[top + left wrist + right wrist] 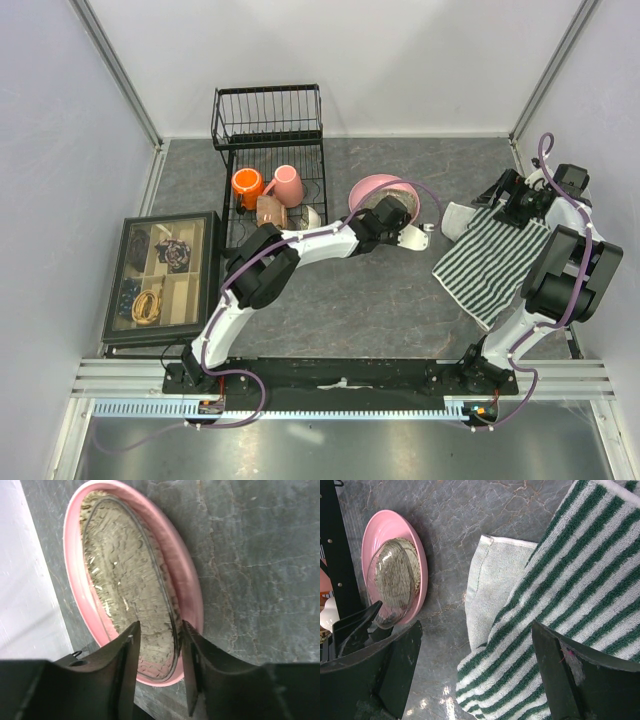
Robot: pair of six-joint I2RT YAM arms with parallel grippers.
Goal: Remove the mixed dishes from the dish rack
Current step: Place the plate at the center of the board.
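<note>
So there's a green-and-white striped cloth (495,262) rumpled on the right side of the grey marbled desk (380,290), plus a black-framed box of trinkets (213,270) way over left.

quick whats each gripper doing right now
left gripper: open, jaws loosely astride the rim of the clear bowl in the pink dish, not clamped on it
right gripper: open, empty, over the striped cloth
</note>
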